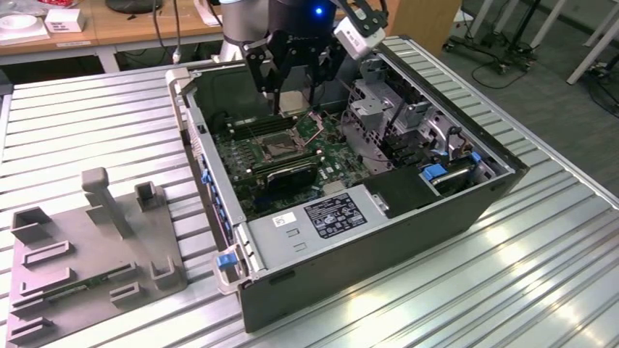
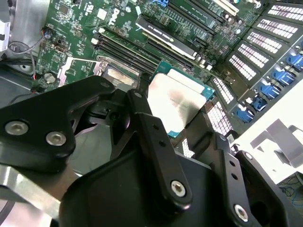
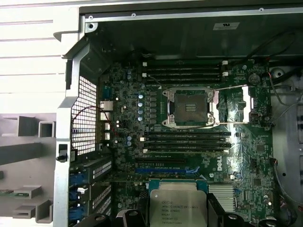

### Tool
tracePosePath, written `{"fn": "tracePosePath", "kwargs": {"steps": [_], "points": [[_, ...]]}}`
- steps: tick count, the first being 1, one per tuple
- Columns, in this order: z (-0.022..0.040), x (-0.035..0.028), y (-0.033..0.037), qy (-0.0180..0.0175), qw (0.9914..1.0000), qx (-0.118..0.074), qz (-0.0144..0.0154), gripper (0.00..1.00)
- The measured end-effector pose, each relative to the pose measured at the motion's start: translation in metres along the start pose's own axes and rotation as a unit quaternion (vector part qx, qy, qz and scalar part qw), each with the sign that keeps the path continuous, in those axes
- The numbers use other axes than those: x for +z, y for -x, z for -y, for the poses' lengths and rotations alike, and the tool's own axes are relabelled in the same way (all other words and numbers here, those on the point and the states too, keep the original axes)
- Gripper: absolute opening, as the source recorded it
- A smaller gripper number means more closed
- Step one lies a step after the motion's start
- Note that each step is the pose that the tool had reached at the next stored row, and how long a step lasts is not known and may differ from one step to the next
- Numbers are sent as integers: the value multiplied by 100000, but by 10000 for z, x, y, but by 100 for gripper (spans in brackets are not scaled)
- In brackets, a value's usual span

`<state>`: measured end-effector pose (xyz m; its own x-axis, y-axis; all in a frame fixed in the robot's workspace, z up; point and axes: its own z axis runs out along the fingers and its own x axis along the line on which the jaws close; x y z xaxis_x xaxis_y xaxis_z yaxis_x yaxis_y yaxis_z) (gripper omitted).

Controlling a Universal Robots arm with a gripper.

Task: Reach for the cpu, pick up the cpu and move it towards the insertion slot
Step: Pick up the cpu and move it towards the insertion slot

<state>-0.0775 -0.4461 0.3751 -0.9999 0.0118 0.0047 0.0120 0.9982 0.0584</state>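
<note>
Open computer case lies on the ribbed counter, green board up. Inside it, the hand hangs over the board, clamped on the cpu, pale face showing, held near the insertion slot and clear of it.

This looks like a robotics lab or engineering workshop. An opened computer case lies on a table of ribbed aluminium profiles, its green circuit board exposed, with a black robot arm reaching down into it. On the exterior view's left sits a grey plastic fixture with recesses and posts. Behind, at the far side, stand wooden desks with cables and small boxes, and wheeled equipment stands rest on a grey carpeted floor.
</note>
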Motion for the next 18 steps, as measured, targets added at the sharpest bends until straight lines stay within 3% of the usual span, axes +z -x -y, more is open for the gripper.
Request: {"fn": "tracePosePath", "kwargs": {"steps": [18], "points": [[-38,6,94,-5,100000,45,2,55]]}}
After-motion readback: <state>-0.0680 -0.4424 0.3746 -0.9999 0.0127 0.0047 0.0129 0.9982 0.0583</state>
